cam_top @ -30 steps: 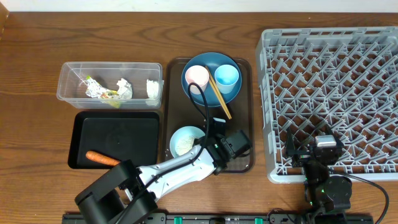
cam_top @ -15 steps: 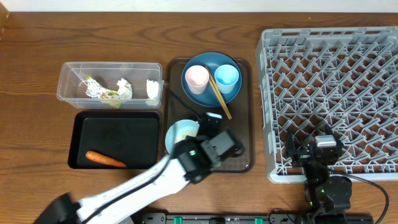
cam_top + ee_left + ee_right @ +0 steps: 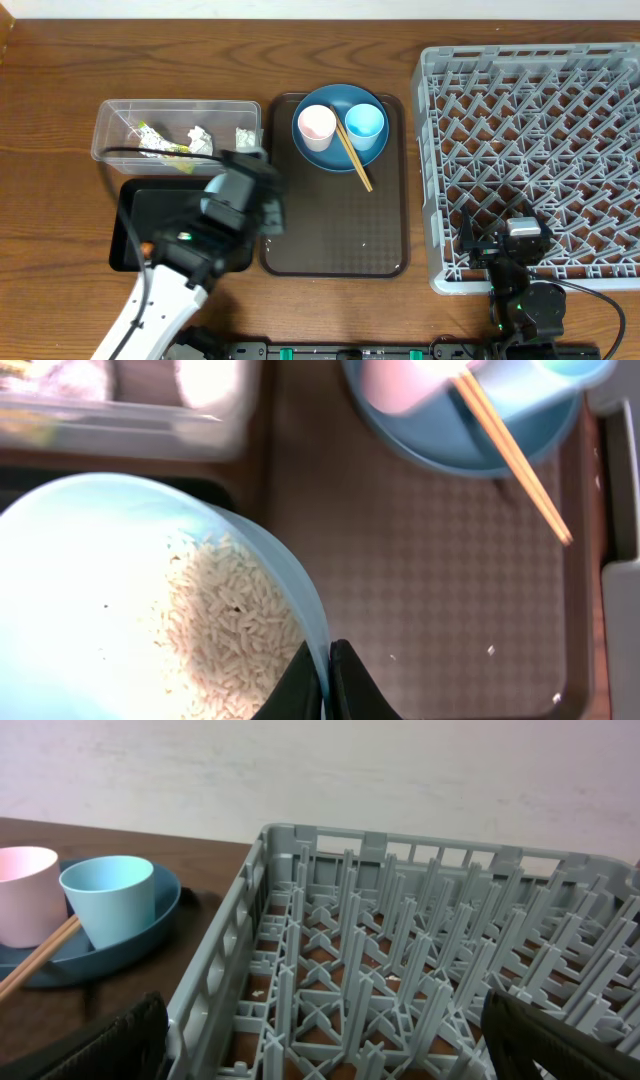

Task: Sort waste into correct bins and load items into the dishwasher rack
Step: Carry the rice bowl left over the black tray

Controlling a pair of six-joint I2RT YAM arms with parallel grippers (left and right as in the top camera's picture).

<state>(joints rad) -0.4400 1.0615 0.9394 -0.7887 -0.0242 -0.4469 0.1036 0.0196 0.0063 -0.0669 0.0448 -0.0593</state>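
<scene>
My left gripper is shut on the rim of the pale blue bowl, which holds loose white rice. The bowl hangs over the seam between the black tray and the brown serving tray; from overhead the arm hides it. Only a tip of the carrot shows beside the arm. Paper wads and the foil wrapper lie in the clear tub. The pink cup, blue cup and chopsticks rest on the blue plate. My right gripper is open at the grey rack's front edge.
The rack fills the right side of the table, its pegs upright and nothing loaded in it. A few stray rice grains lie on the brown serving tray. Bare wooden table lies behind the tub and to its left.
My left arm has lifted the bowl off the brown serving tray and swung it left toward the black tray. The right arm has not moved.
</scene>
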